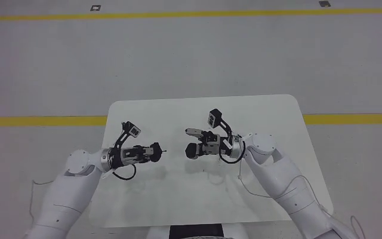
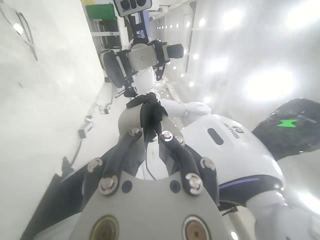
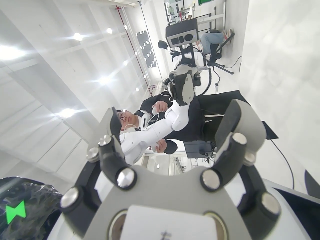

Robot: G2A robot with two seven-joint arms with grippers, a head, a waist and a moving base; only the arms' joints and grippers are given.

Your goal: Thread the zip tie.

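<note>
My left gripper (image 2: 150, 123) is shut on a black zip tie (image 2: 150, 111), whose crumpled end sticks out past the fingertips while a thin strand trails back between the fingers. In the top view the left gripper (image 1: 157, 150) hovers over the white table (image 1: 262, 113) left of centre, pointing at my right gripper (image 1: 188, 141). A short gap separates the two. My right gripper (image 3: 172, 118) stands open with nothing between its fingers (image 3: 231, 123). Seen from the left wrist, the right gripper (image 2: 143, 59) faces me, jaws apart.
The table's bare top spreads around and behind both grippers, with rounded corners and its front edge near the robot. Grey floor with yellow lines (image 1: 179, 14) lies beyond the table.
</note>
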